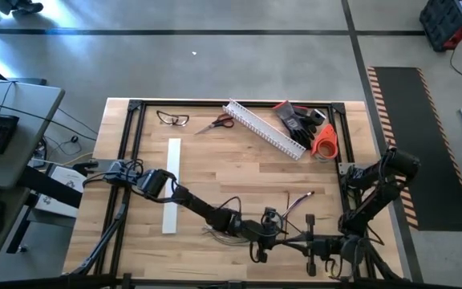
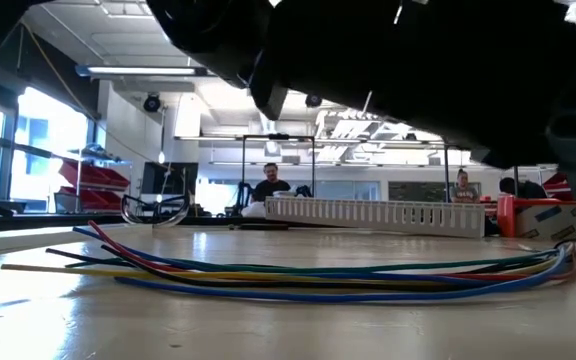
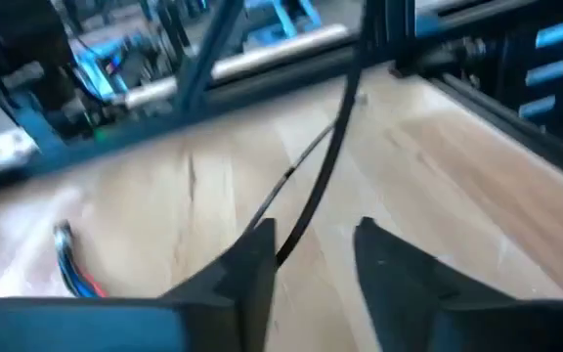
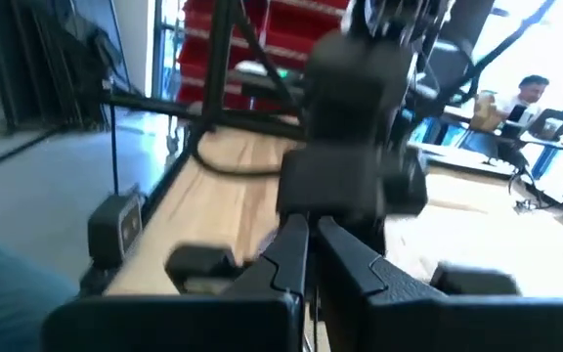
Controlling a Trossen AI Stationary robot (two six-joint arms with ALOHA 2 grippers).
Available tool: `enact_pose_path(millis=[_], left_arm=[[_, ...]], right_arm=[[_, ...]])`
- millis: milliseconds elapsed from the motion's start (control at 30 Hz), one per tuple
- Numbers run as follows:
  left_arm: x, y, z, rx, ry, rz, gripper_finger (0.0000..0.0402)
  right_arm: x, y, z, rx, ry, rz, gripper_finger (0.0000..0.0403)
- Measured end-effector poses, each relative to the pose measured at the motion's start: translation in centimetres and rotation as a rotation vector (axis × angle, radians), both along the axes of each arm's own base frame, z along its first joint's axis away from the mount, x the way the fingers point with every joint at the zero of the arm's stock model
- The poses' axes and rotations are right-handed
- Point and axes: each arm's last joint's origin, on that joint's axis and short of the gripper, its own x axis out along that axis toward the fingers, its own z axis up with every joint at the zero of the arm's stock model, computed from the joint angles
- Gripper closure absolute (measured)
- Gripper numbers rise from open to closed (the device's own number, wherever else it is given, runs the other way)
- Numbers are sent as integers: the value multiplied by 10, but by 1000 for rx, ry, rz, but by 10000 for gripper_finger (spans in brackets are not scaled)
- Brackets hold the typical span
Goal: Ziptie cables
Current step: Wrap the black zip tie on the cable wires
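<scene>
The cables lie loose and flat on the wood near the table's near edge, a bundle of blue, yellow, green, red and dark wires; their ends show in the left wrist view. My left gripper is open, low over the table's near middle. A thin dark strip, perhaps a ziptie, runs into the gap of my left gripper. My right gripper faces it from the right, close by. In its own view, my right gripper has its fingers together. My left gripper is open around the lower end of the dark strip, which runs along the inner edge of one finger. I cannot tell whether it touches. My right gripper: whether anything sits between its shut fingers cannot be seen.
The white slotted channel lies slanting at the far side, with scissors, glasses, dark gloves and an orange tape roll around it. A white flat bar lies left of centre. Bare wood shows mid-table.
</scene>
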Motion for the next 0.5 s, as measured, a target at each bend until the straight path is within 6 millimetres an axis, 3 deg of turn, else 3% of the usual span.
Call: enact_pose_path(millis=[200, 500], left_arm=[[-4, -8, -1, 44, 2, -20, 392], [-7, -35, 15, 200, 63, 23, 401]], right_arm=[[-5, 3, 7, 6, -39, 9, 403], [-5, 3, 7, 23, -42, -11, 403]])
